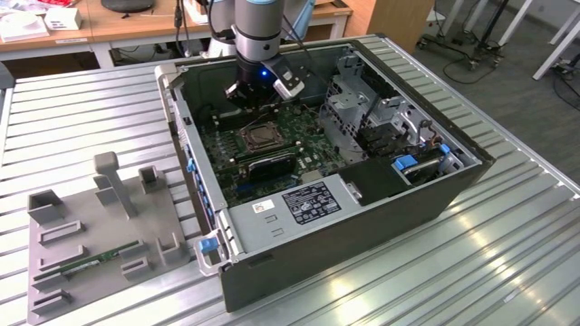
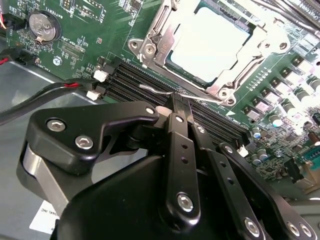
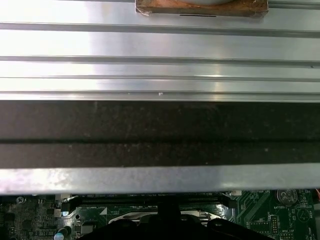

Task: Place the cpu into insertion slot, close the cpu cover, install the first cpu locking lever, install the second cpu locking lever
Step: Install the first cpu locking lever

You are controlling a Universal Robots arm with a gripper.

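My fingers (image 2: 176, 130), pressed together, sit at the locking lever (image 2: 156, 90) beside the cpu cover (image 2: 159, 35); slipping off it, I could gouge the memory slots (image 2: 127, 82).

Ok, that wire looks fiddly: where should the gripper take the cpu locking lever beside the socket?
Probably the bent free end of the cpu locking lever, coming from above: it juts out over the memory slots, clear of the cpu cover.
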